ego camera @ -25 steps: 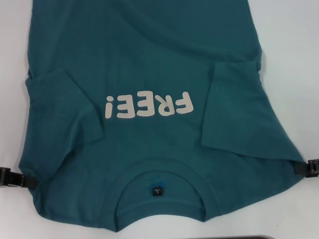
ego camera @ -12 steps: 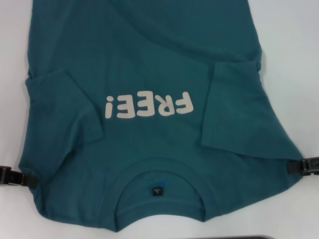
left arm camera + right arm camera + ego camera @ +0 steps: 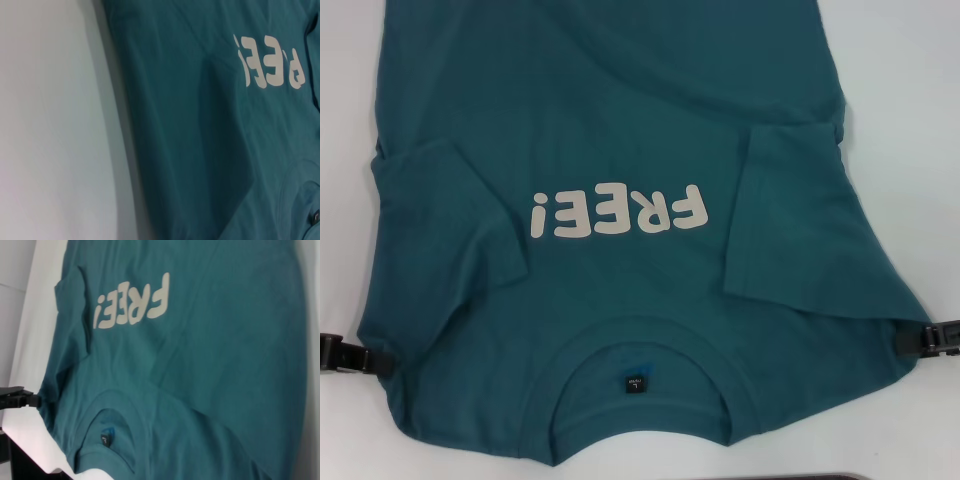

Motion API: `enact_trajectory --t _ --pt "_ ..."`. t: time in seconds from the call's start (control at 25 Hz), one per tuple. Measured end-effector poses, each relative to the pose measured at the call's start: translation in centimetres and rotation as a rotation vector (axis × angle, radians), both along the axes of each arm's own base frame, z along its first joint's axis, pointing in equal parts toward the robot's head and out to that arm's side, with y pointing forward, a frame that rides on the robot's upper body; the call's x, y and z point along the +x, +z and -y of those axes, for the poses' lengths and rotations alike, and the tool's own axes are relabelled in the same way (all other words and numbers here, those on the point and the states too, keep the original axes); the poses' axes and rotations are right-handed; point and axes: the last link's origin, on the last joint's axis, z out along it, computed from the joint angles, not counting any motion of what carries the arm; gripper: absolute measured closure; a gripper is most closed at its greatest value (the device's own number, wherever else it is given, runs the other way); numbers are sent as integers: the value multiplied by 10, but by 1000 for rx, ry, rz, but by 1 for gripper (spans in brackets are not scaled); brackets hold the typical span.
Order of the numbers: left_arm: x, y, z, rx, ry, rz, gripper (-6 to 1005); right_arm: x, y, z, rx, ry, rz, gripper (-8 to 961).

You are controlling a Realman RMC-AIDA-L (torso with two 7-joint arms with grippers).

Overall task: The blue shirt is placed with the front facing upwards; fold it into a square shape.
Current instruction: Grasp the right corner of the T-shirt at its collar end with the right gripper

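**End effectors flank the shoulders, shirt between them**

The blue shirt [image 3: 620, 200] lies front up on the white table [image 3: 910, 80], "FREE!" print [image 3: 618, 213] showing, collar [image 3: 642, 385] at the near edge, both sleeves folded inward; long axis runs away from the robot. Left end effector [image 3: 345, 355] sits at the left shoulder edge, right end effector [image 3: 930, 338] at the right shoulder edge, equally close. The left is shut, the right wide open; cannot tell whether the left pinches cloth. Next fold likely lengthwise, collar end carried toward the hem.
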Motion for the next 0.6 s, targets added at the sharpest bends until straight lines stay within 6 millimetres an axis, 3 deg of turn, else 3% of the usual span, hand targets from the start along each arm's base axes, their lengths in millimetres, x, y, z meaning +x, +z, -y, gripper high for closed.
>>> enact_trajectory --t 0.6 --pt "0 -1 0 0 0 1 986 3 0 -3 -11 -12 36 253"
